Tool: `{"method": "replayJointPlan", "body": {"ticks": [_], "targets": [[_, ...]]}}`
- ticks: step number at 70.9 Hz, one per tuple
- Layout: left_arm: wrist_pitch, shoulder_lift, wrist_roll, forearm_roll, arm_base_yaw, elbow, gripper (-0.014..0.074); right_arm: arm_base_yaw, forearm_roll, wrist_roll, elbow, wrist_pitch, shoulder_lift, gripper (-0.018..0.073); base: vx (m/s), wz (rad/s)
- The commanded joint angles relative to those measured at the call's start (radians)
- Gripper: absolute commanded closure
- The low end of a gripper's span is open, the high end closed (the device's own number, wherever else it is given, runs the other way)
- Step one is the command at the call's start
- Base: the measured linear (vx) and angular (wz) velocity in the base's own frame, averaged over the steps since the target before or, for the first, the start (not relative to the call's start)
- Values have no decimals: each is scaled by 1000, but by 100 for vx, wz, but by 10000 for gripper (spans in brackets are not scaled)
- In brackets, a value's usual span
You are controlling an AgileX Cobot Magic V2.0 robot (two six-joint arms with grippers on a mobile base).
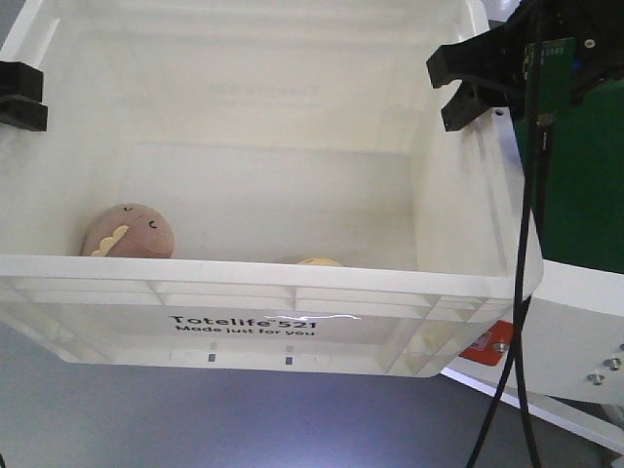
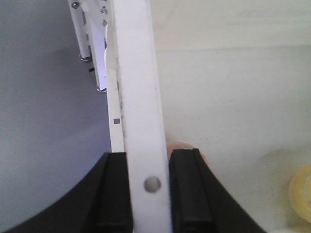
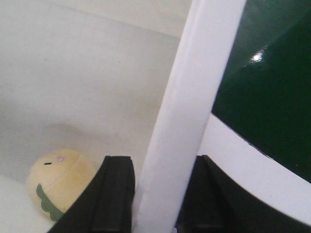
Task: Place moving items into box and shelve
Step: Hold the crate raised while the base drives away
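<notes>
The white Totelife box (image 1: 292,276) fills the front view, held up between my two grippers. A brown plush toy (image 1: 129,232) lies at its bottom left and a yellow plush toy (image 1: 310,261) peeks over the front rim. My left gripper (image 1: 19,96) is shut on the box's left rim (image 2: 138,97), one black finger on each side of it. My right gripper (image 1: 468,83) is shut on the right rim (image 3: 194,87). The right wrist view shows the yellow toy (image 3: 58,182) inside, beside the inner finger. The left wrist view shows its edge (image 2: 301,191).
A dark green panel (image 1: 575,175) and a white shelf frame (image 1: 575,322) stand to the right of the box. Black cables (image 1: 522,322) hang from the right arm past the box's corner. Grey floor shows below the box.
</notes>
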Motion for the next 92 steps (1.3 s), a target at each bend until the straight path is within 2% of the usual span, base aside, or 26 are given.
{"method": "replayJointPlan", "body": {"ticks": [1,92], "targets": [[-142,-40,-6,-127,-12,-43,601,8,136,-39,-40,-97,-54,562,-10,40],[-142,-40,-6,-127,-12,-43,601,8,136,-39,-40,-96,-54,562,-9,38]]}}
